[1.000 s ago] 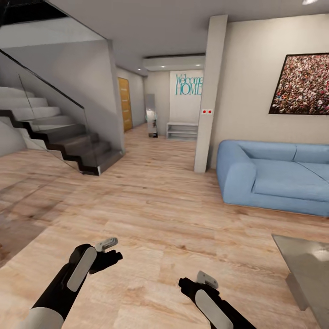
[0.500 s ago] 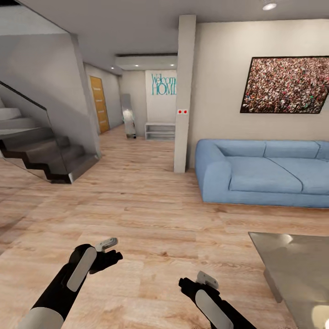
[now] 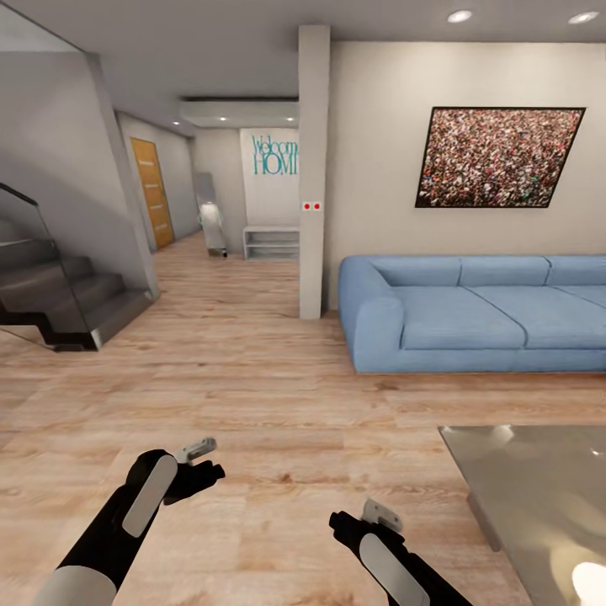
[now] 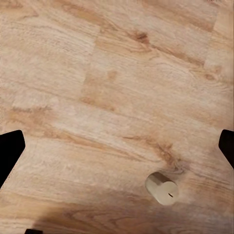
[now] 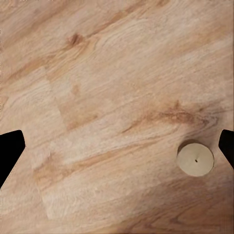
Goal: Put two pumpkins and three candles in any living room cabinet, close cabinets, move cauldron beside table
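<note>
1. A light wooden plank floor (image 3: 252, 396) is filling the middle of the head view. A long blue soft sofa (image 3: 480, 313) is sitting at the right, a dark grey staircase (image 3: 59, 299) at the left.
2. The big low glass-topped table (image 3: 539, 497) is showing at the lower right.
3. The left wrist view is showing a small cream candle (image 4: 162, 188) standing on the floor. The right wrist view is showing a short round cream candle (image 5: 195, 158) standing up.
4. Blue wall writing (image 3: 274, 155) is reading "Welcome HOME", partly cut off.
5. The left gripper (image 3: 199, 461) and the right gripper (image 3: 370, 518) are both spread wide, holding nothing.
</note>
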`<state>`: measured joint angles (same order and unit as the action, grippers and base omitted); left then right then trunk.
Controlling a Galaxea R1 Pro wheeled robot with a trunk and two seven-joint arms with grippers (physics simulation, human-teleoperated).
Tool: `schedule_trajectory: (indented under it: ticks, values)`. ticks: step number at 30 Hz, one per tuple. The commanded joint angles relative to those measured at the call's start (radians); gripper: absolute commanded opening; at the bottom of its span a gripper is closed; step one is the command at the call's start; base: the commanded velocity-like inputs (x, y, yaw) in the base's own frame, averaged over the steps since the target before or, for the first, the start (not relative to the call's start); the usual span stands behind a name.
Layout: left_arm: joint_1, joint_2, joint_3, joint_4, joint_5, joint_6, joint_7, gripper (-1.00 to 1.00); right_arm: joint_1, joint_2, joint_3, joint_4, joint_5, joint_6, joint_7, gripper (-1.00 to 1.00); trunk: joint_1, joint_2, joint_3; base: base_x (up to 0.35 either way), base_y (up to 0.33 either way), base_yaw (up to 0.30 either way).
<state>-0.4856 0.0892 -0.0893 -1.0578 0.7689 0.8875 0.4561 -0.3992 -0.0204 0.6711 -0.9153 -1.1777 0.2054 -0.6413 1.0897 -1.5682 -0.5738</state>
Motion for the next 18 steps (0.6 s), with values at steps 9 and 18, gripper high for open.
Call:
schedule_trajectory:
  ticks: [9, 18]
  values:
    - [-0.001, 0.001, -0.003, -0.001, 0.011, 0.001, 0.010, 1.00, -0.001, -0.001, 0.004, -0.002, -0.001, 0.003, -0.009, 1.00, 0.000, -0.001, 0.003, 0.108, 0.062, -0.056]
    - [-0.001, 0.000, -0.003, -0.003, 0.013, 0.001, 0.008, 1.00, -0.001, 0.000, 0.004, -0.002, 0.002, 0.006, -0.006, 1.00, 0.000, -0.001, 0.003, 0.001, 0.043, -0.007]
